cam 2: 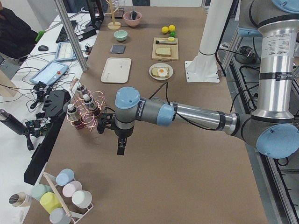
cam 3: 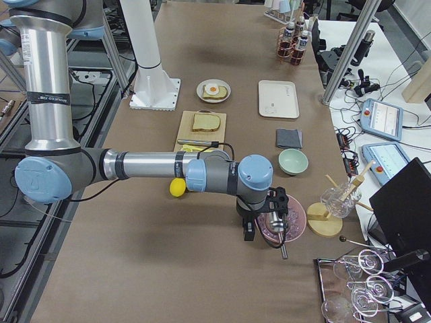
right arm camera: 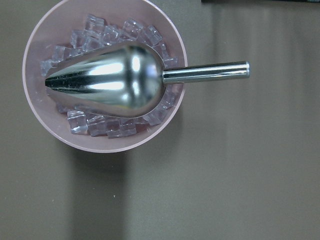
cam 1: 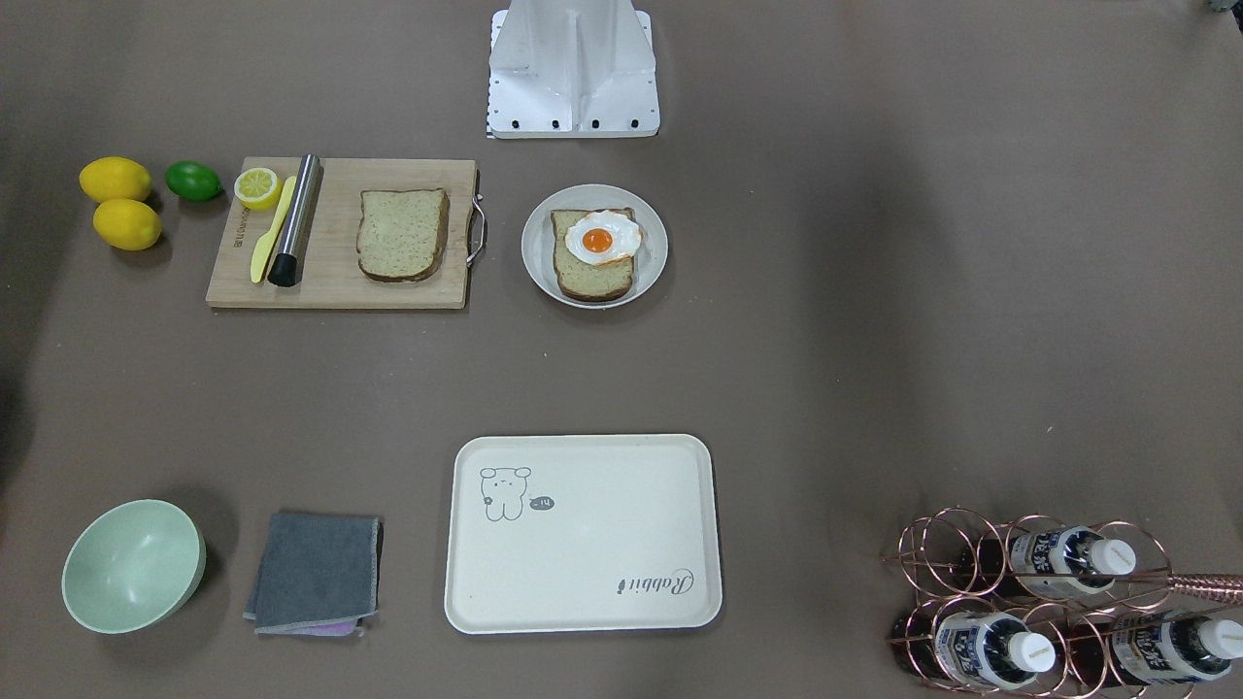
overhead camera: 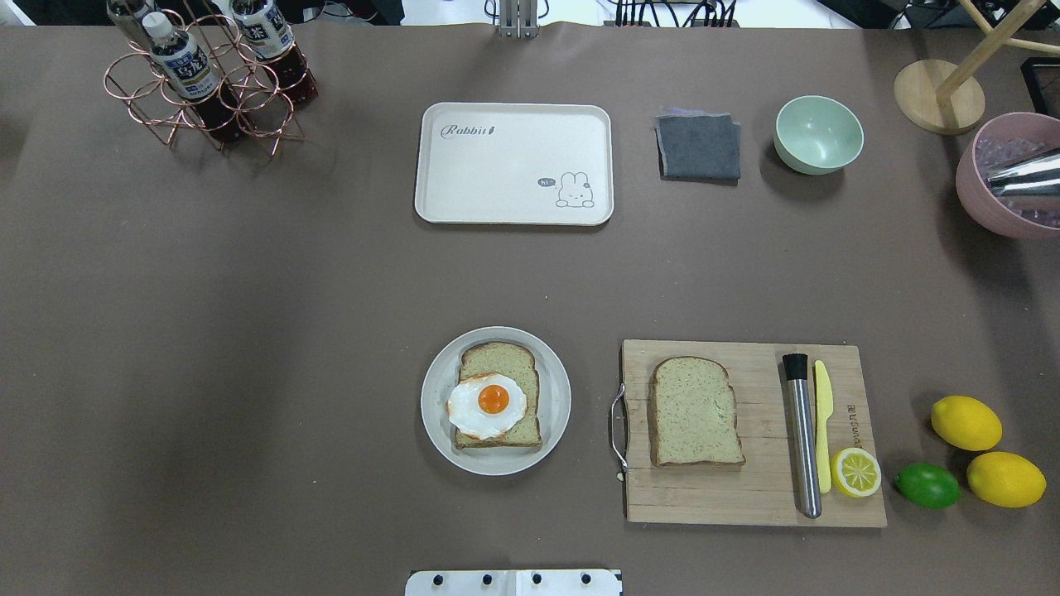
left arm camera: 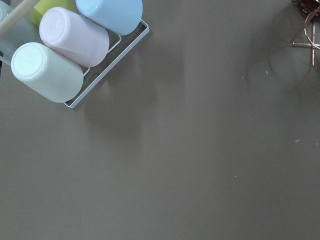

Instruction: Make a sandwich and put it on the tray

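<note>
One speckled bread slice (overhead camera: 505, 360) lies on a round white plate (overhead camera: 558, 414) with the fried egg (overhead camera: 487, 406) on top. The second slice (overhead camera: 694, 411) lies on the wooden cutting board (overhead camera: 745, 497). The cream tray (overhead camera: 513, 163) with its drawing and "Rabbit" lettering holds nothing. My left gripper (cam 2: 120, 148) hangs over the table's left end, beside the bottle rack. My right gripper (cam 3: 249, 232) hangs over the right end, next to the pink ice bowl. Both show only in side views, so I cannot tell whether they are open or shut.
On the board lie a metal rod (overhead camera: 802, 434), a yellow knife (overhead camera: 821, 414) and a lemon half (overhead camera: 855, 472). Two lemons (overhead camera: 965, 422) and a lime (overhead camera: 927, 485) lie beside it. A grey cloth (overhead camera: 700, 146), green bowl (overhead camera: 818, 134), pink ice bowl with scoop (right arm camera: 105, 80), bottle rack (overhead camera: 207, 83) and cup rack (left arm camera: 75, 45) stand around.
</note>
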